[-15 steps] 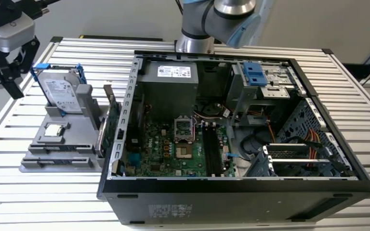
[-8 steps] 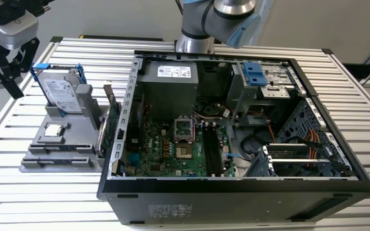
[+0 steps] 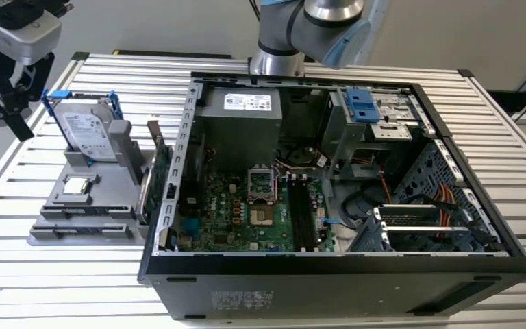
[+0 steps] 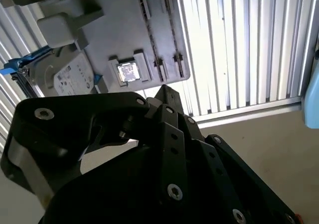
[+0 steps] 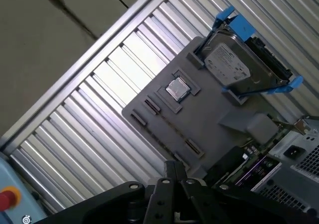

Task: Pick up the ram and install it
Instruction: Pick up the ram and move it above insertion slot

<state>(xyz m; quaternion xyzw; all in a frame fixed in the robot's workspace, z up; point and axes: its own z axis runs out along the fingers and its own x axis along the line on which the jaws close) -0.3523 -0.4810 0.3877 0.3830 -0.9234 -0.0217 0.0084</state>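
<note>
**Ram well off to the claw's lower right, standing on edge at the holder's near end**

In the exterior view the gripper [image 3: 0, 127] hangs at the upper left of the frame, past the outer edge of the gray parts holder [image 3: 85, 233]. Its jaws appear to be shut with nothing between them, though that corner of the frame gives only a partial look.

The ram [image 3: 145, 195] is not yet picked up. As best I can judge, it is one of the dark, thin sticks standing on edge in the two long slots at the holder's near end. It sits in front of the processor chip. Its long axis runs from left to right in the frame.

From the claw, the ram lies toward the lower right of the frame. The hard drive in its blue frame [image 3: 88, 133] stands upright beyond the ram, and the processor chip [image 3: 79, 185] lies flat on the holder below it. Both wrist views look down on that same holder.

Inside the case, the long black memory slots [image 3: 300, 212] on the motherboard [image 3: 235, 219] lie further right again.
</note>
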